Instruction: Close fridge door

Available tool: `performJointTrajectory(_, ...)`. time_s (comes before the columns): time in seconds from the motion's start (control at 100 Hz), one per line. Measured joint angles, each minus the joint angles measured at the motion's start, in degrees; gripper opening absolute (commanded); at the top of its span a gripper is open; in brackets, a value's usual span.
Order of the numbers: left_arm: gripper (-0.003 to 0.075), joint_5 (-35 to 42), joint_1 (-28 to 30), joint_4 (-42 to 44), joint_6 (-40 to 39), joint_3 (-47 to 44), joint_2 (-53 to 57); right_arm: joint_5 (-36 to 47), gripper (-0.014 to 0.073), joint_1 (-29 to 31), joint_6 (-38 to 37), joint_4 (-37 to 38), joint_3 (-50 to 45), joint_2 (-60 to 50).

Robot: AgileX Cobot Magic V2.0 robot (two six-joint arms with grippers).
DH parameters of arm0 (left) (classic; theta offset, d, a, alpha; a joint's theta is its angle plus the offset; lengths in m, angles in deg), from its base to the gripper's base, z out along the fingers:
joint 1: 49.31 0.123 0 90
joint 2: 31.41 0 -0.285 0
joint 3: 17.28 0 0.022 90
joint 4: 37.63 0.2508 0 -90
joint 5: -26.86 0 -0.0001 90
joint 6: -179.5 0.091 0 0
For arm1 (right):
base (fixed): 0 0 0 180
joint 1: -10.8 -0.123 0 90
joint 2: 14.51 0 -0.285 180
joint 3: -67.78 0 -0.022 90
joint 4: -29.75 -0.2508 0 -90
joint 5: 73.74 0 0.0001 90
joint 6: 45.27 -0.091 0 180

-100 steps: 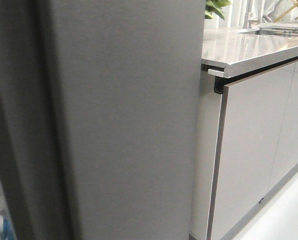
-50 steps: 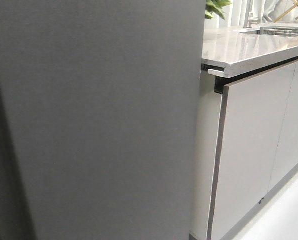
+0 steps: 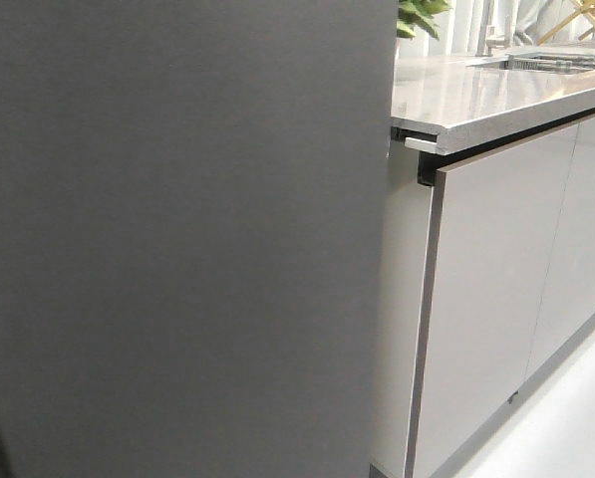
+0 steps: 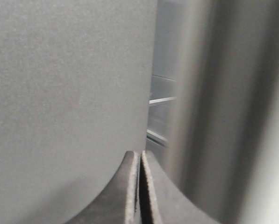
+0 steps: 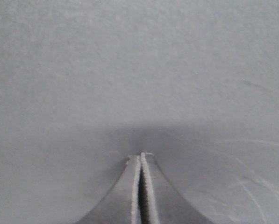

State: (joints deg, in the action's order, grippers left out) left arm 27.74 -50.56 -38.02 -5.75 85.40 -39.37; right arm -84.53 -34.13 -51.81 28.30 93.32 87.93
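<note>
Front view: I see the fridge door filling the left two-thirds of the frame, its matte dark grey outer face turned toward the camera and its right edge running nearly vertical. Just beside that edge stands a light panel, then the glossy cabinet doors under a pale counter. A green plant shows at the near end of the counter.

Left wrist view: my left pincer has its two fingers pressed together, nothing between them. Its tips sit at the edge of the door, whose grey face fills one side; beyond the edge a narrow gap shows blurred shelf lines inside the fridge.

Right wrist view: my right pincer is likewise fully closed and empty, its tips against or very near the door's flat grey face; I cannot tell whether they touch it.
</note>
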Motion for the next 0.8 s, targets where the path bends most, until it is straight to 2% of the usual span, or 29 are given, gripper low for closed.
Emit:
performJointTrajectory(0.19,-0.0021,0.0,0.0,0.0,0.0,0.0,0.0,2.6,-0.0076,0.0,0.0,0.0,1.0,6.0)
performJointTrajectory(0.52,-0.0021,0.0,0.0,0.0,0.0,0.0,0.0,4.5,-0.0076,1.4,0.1,2.0,1.1,6.3)
performJointTrajectory(0.67,-0.0021,0.0,0.0,0.0,0.0,0.0,0.0,4.2,-0.0076,2.8,1.1,4.5,-0.4,3.8)
performJointTrajectory(0.8,-0.0021,0.0,0.0,0.0,0.0,0.0,0.0,4.6,-0.0076,4.9,2.3,5.2,-5.7,-1.7)
